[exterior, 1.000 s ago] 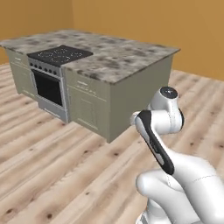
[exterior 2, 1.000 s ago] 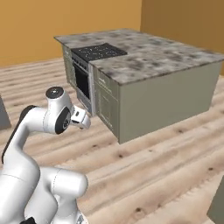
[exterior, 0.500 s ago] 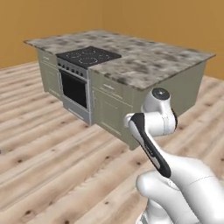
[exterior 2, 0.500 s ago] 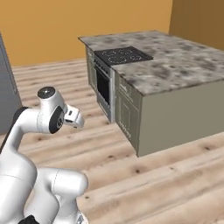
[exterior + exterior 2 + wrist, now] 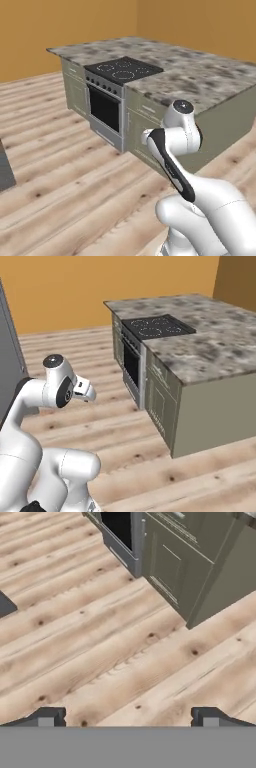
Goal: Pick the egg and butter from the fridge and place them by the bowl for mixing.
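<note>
The hand [image 5: 128, 717] hangs over bare wood floor [image 5: 100, 662], fingers spread wide, holding nothing. The fridge [image 5: 9, 351] stands upright left of the island [image 5: 200, 356], well apart.

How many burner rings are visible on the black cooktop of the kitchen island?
4, in a two-by-two group on the flat black cooktop set into the speckled stone island counter, above the steel oven. None seem hidden.
</note>
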Controlling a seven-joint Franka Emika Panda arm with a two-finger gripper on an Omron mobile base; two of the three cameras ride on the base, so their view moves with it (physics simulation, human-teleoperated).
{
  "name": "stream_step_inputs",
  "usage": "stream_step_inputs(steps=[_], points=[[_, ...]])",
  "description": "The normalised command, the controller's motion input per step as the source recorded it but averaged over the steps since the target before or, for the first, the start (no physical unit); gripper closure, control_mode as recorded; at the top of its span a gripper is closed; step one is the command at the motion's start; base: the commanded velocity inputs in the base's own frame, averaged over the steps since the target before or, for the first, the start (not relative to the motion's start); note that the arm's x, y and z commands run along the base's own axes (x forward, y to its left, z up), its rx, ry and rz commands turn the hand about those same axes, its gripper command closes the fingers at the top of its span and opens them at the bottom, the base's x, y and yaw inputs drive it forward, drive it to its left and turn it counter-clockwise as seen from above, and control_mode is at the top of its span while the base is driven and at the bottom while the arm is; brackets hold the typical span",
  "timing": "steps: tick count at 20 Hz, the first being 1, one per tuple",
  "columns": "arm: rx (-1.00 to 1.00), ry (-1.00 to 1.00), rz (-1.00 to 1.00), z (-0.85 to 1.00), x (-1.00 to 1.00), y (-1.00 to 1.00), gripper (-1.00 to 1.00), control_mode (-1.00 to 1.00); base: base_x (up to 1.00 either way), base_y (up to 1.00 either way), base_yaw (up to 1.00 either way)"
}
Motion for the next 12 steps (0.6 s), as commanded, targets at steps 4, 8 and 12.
stream_step_inputs(steps=[4, 8, 12], points=[[0.00, 0.00, 0.00, 0.00, 0.00, 0.00, -1.00, 1.00, 0.84, 0.10, 0.19], [0.00, 0.00, 0.00, 0.00, 0.00, 0.00, -1.00, 1.00, 0.85, 0.07, 0.17], [0.00, 0.00, 0.00, 0.00, 0.00, 0.00, -1.00, 1.00, 0.86, 0.04, 0.11]])
